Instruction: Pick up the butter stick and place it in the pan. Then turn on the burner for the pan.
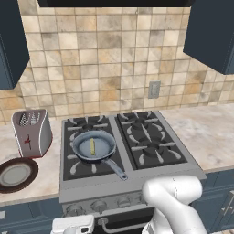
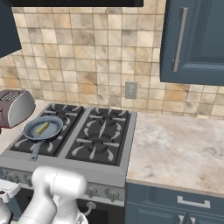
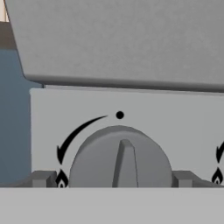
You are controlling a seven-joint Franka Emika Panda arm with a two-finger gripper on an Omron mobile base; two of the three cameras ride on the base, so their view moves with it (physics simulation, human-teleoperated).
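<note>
Gripper spread around a stove knob, its fingertips cut off below

You see the gripper (image 3: 116, 179) straddling the knob (image 3: 120, 159); the butter stick (image 1: 92, 146) lies inside the pan (image 1: 82, 145) on the stove's front-left burner (image 1: 75, 165), above.

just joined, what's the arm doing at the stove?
The butter stick already lies in the pan, which sits on the front-left burner of the stove. The arm has reached down to the stove's front panel. In the hand view the open gripper faces a knob, one fingertip on each side of it, not closed on it. The knob's ridge points up, roughly toward the dot above it, so the burner looks not yet turned on.
</note>
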